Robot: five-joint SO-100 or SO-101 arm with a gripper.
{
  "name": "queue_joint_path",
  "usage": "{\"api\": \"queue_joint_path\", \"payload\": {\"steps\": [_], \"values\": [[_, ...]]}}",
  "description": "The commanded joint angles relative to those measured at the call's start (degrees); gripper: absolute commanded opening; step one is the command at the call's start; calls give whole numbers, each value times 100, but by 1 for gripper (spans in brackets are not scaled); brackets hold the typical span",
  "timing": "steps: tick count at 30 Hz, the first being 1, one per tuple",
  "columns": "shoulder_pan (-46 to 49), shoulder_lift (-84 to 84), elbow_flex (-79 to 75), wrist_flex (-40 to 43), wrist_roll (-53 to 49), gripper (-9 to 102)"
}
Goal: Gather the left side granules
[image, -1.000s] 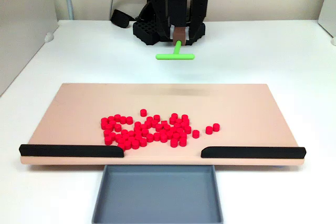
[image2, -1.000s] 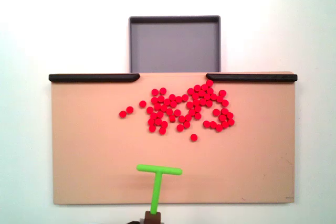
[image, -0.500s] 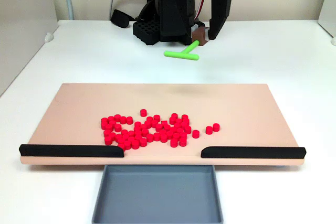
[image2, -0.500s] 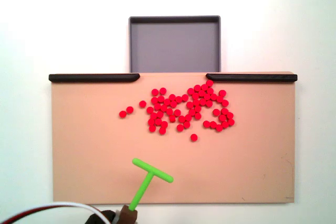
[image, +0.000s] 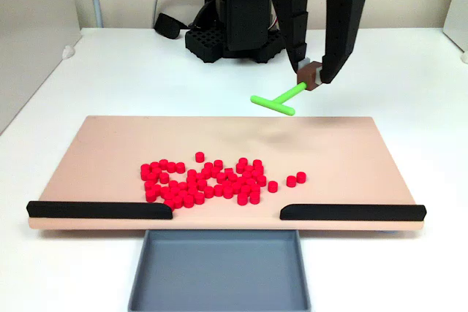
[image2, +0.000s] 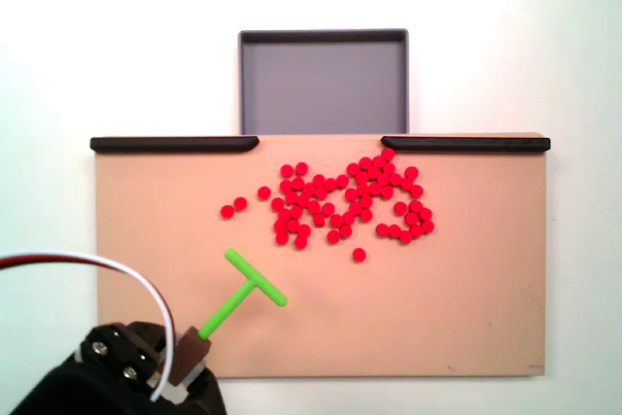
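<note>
The tool (image2: pixel 192 350) gripped the brown end of the green T-shaped rake (image2: pixel 243 291) at lower left of the top-down fixed view, apart from the granules (image2: pixel 340 203) at the board's (image2: pixel 486 279) centre — the approach step. Next, probably, lower it behind the leftmost pellets and sweep inward.

Some fifty red granules (image2: pixel 340 201); one green T-tool (image2: pixel 245 289); one tray (image2: pixel 324 41); two black rails (image2: pixel 175 144).

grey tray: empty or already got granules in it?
Empty. The grey tray shows a bare floor in both fixed views; the granules lie on the board.
</note>
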Motion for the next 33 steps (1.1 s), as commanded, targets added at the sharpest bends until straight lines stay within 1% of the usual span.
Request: {"api": "queue_joint_path", "payload": {"steps": [1, 7, 10, 16, 24, 33], "values": [[-202, -79, -334, 9, 413, 0], [-378, -571, -976, 9, 1380, 0], [-501, -905, -1459, 396, 1705, 0], [-615, -1213, -1740, 439, 2487, 0], [-571, -1582, -2171, 439, 3287, 0], [-642, -1986, -2575, 413, 3814, 0]]}}
